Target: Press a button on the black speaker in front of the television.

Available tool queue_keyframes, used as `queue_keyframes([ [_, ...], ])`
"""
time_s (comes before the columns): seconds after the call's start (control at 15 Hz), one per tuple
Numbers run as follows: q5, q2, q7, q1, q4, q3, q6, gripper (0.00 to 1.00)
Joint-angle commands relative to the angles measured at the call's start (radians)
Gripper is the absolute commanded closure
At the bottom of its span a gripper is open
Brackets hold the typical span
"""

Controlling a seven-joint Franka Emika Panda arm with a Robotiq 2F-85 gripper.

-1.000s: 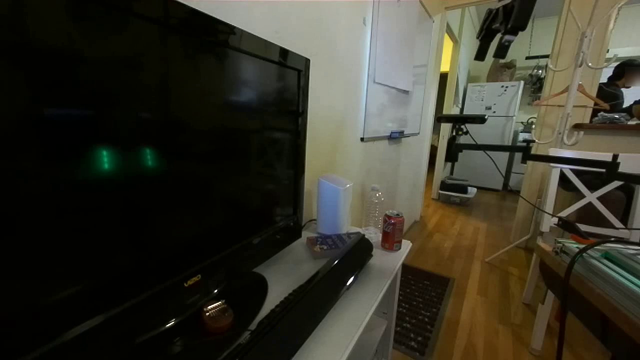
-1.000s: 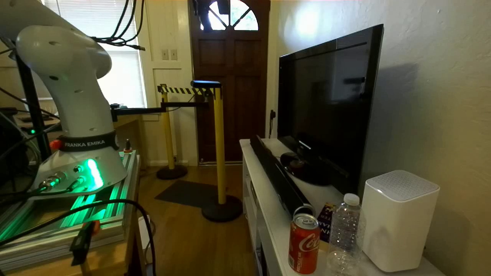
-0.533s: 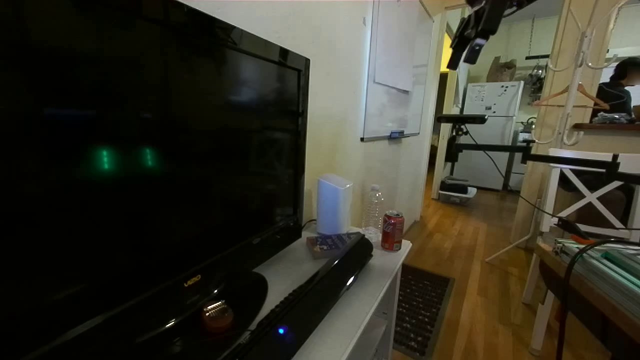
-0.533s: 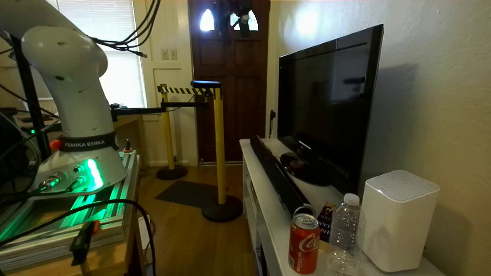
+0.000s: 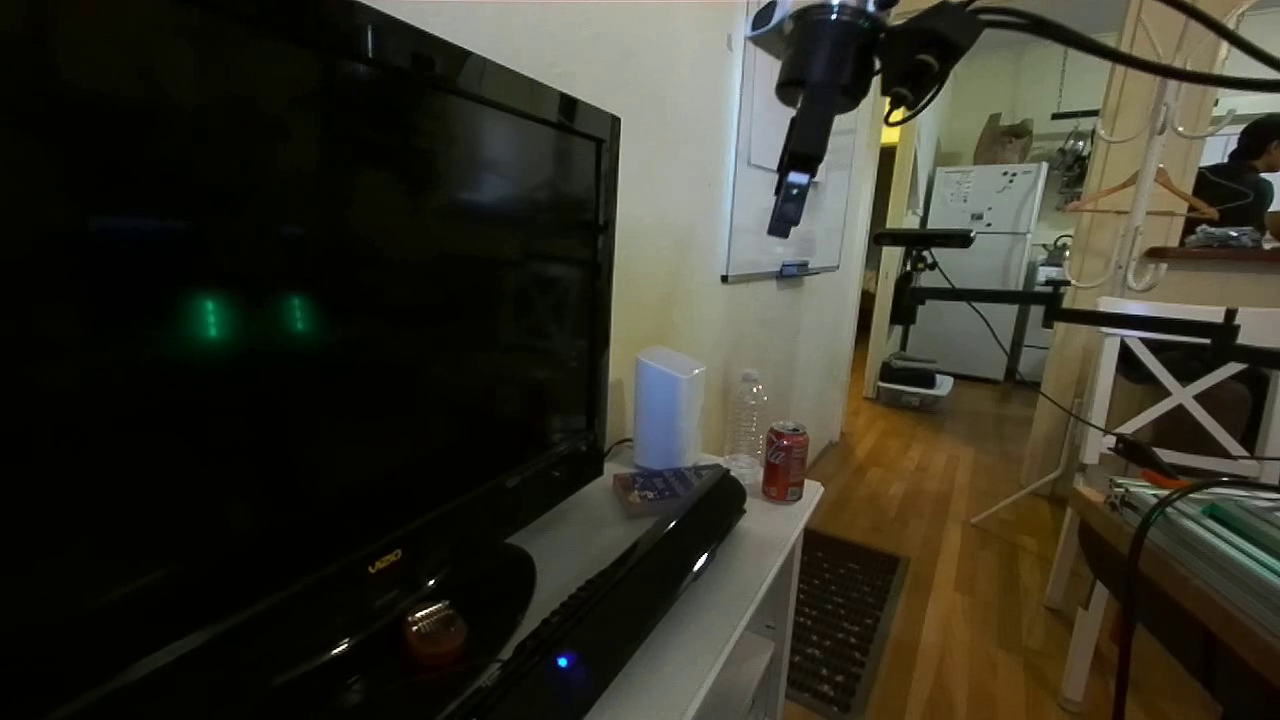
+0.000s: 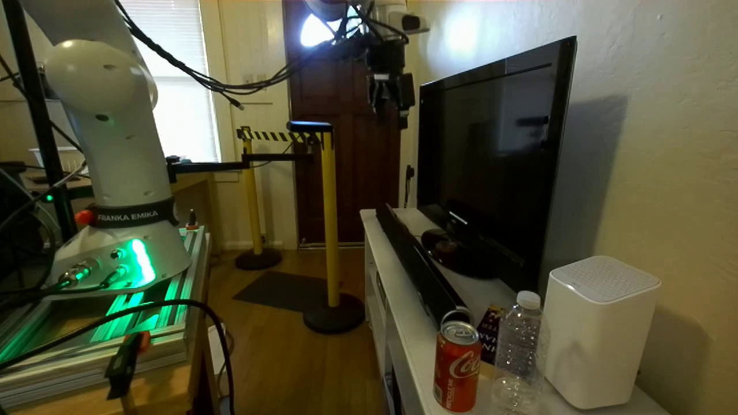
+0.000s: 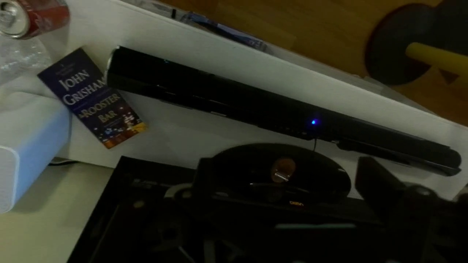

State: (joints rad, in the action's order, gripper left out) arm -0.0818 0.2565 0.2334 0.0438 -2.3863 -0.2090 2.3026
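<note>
gripper [image 6: 391, 116]: jaws spread, empty. lowering off-line could clip tv [image 6: 490, 150], 4 o'clock in an exterior view, missing speaker [image 6: 416, 259].

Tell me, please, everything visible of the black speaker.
The black speaker is a long, low bar with rounded ends and a glossy, plastic-looking surface. A blue light glows on it; buttons cannot be made out. It lies lengthwise on the white stand, in front of the television. Whether it touches the book at one end is unclear.
</note>
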Motion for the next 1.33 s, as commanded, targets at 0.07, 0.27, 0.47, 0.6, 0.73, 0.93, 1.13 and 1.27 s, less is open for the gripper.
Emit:
queue_keyframes([
  [0.07, -0.093, -0.11, 0.0, -0.02, 0.071, 0.062, -0.006, 0.0],
  [0.27, -0.115, -0.181, -0.001, -0.02, 0.125, 0.07, -0.01, 0.0],
  [0.47, -0.138, -0.202, 0.007, -0.021, 0.135, 0.074, 0.003, 0.0],
  [0.6, -0.129, -0.27, -0.006, -0.017, 0.166, 0.104, 0.029, 0.0],
  [0.73, -0.159, -0.331, 0.001, -0.007, 0.194, 0.136, 0.07, 0.0],
  [0.93, -0.177, -0.447, -0.02, -0.004, 0.257, 0.196, 0.133, 0.0],
  [1.13, -0.186, -0.552, -0.072, -0.012, 0.315, 0.238, 0.192, 0.0],
  [1.27, -0.18, -0.616, -0.113, -0.015, 0.345, 0.256, 0.214, 0.0],
])
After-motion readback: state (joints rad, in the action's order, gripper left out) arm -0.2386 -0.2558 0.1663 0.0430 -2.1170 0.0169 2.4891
